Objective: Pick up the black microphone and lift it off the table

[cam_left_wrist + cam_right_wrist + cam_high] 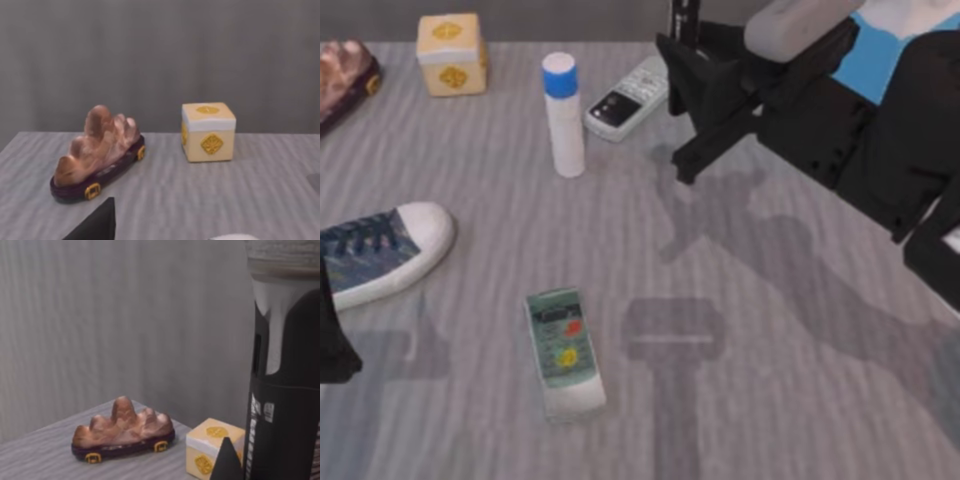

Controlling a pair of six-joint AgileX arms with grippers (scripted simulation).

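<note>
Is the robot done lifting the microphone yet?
Looks about done. The black microphone is up off the table, upright in the right gripper jaws near the far edge. In hand: holding it there. Left: nothing obvious. The left arm sits parked at the left edge.

On the striped grey table [770, 420]: one black microphone [282, 390], seen up close in the right wrist view with its pale mesh head uppermost. Two remote-style handsets: one grey-white remote [628, 98] with a dark screen near the far edge, one green-faced remote [563, 352] with coloured buttons nearer the front. One white bottle [563, 115] with a blue cap, standing. One cream cube box [452, 54] with gold emblems. One blue canvas sneaker [382, 252] with a white toe. One brown rock-shaped ornament [98, 152] on a dark base.
</note>
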